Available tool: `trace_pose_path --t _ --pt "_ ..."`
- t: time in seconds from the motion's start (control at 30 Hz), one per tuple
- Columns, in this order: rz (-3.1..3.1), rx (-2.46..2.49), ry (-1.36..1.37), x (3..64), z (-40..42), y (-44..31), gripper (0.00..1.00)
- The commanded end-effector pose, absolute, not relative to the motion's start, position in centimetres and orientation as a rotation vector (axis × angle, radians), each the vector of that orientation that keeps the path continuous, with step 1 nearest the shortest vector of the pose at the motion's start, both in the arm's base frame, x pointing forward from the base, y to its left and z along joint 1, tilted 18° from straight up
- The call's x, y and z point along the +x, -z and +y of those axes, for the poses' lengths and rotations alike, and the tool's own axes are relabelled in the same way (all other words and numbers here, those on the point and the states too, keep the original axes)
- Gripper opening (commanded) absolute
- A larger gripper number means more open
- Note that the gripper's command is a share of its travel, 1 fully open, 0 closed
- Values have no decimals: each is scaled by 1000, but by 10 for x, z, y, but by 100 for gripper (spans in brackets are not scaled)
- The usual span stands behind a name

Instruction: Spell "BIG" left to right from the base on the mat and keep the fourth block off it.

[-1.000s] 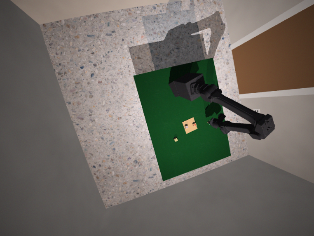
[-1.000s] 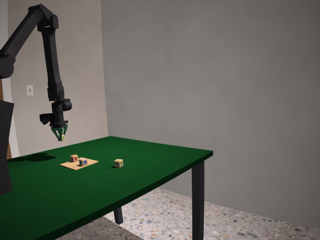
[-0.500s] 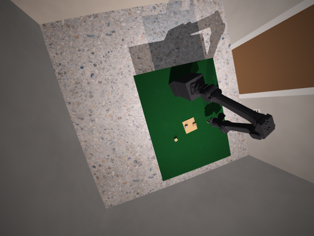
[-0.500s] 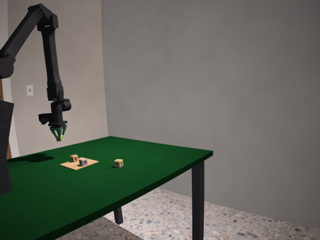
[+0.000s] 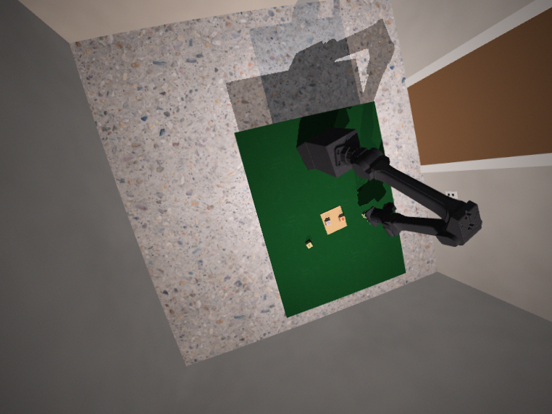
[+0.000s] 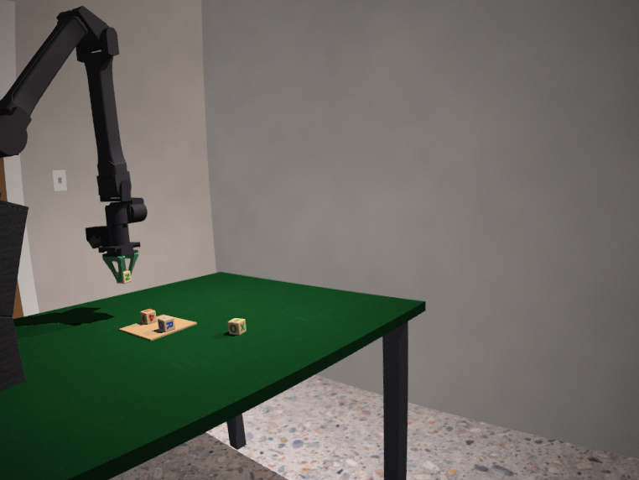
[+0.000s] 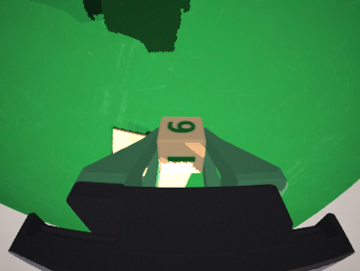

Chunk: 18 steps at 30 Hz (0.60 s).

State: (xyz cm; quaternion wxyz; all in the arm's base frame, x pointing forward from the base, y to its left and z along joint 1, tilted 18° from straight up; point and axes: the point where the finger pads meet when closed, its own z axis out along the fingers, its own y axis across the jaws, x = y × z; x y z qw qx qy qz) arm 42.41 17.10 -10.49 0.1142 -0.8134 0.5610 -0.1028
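My gripper (image 6: 123,275) (image 5: 365,216) (image 7: 181,134) is shut on a wooden block with green marks (image 6: 127,277) (image 7: 181,136) and holds it high above the green table, beside the tan mat (image 6: 149,333) (image 5: 335,228). A corner of the mat (image 7: 123,139) shows below the fingers in the wrist view. Two blocks stand on the mat: one with a red letter (image 6: 148,315) (image 5: 342,218) and one with a blue letter (image 6: 166,323) (image 5: 328,220). Another block with green letters (image 6: 236,326) (image 5: 308,243) lies on the table off the mat.
The green table (image 6: 309,320) (image 5: 276,178) stands on a speckled floor by a grey wall. The arm's dark base (image 5: 327,151) sits at one end of the table, and its shadow (image 6: 67,315) falls on the table top near the mat.
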Motion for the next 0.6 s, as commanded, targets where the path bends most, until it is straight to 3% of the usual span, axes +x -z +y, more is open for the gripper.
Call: trace_pose_path --t 0.0,0.57 --pt "1831 -2218 276 426 163 104 27" --pt "2555 -1200 86 441 108 94 27"
